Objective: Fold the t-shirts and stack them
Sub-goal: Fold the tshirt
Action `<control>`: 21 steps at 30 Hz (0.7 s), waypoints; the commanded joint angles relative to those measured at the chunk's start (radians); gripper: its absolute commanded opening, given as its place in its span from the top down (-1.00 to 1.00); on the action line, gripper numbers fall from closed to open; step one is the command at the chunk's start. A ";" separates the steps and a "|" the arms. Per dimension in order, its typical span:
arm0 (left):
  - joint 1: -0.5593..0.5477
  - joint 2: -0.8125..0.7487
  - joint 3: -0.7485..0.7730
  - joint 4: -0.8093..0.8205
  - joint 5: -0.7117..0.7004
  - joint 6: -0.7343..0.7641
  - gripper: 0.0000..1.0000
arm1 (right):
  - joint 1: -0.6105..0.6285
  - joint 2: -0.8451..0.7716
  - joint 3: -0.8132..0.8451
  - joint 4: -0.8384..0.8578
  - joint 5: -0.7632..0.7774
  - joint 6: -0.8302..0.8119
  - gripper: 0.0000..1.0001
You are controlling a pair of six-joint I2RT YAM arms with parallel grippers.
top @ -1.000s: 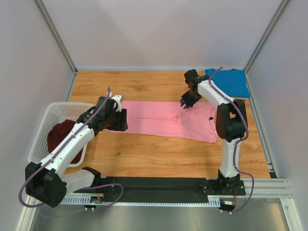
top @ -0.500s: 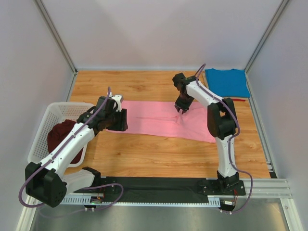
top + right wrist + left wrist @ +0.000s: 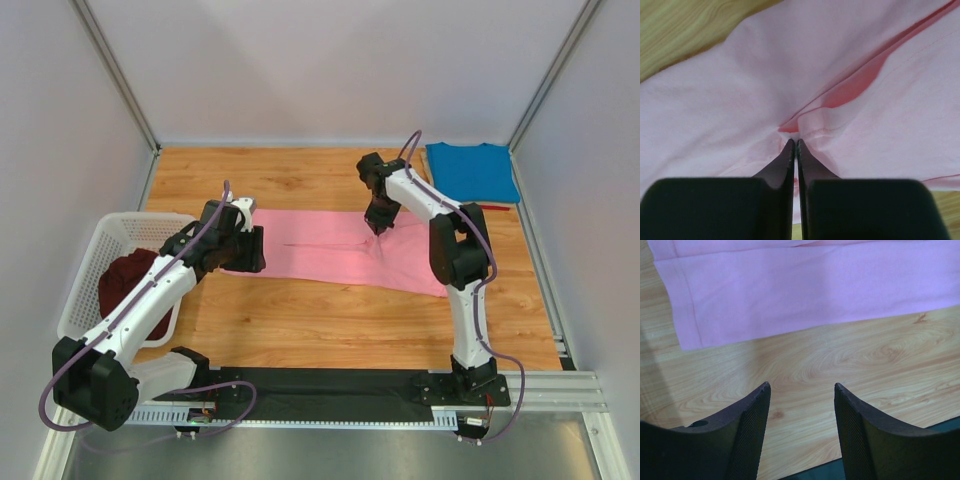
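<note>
The pink t-shirt (image 3: 330, 250) lies spread across the middle of the wooden table, its long sides folded in. My right gripper (image 3: 377, 226) is shut on a pinch of the pink t-shirt (image 3: 850, 75) near its middle, with the fabric bunched at the fingertips. My left gripper (image 3: 250, 250) is open and empty at the shirt's left end, above bare wood just off its hem (image 3: 790, 295). The blue t-shirt (image 3: 472, 171) lies folded at the back right corner. The maroon t-shirt (image 3: 130, 285) sits crumpled in the basket.
A white lattice basket (image 3: 92, 260) stands at the table's left edge. A black mat strip (image 3: 330, 385) runs along the near edge between the arm bases. Grey walls enclose the table on three sides.
My right gripper has lowered a little and closed on the fabric near the shirt's middle. The left arm has not moved.
</note>
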 commanded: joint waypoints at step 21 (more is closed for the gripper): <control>0.002 0.005 0.017 0.006 0.015 -0.006 -0.23 | 0.117 -0.071 -0.131 0.261 0.078 -0.197 0.97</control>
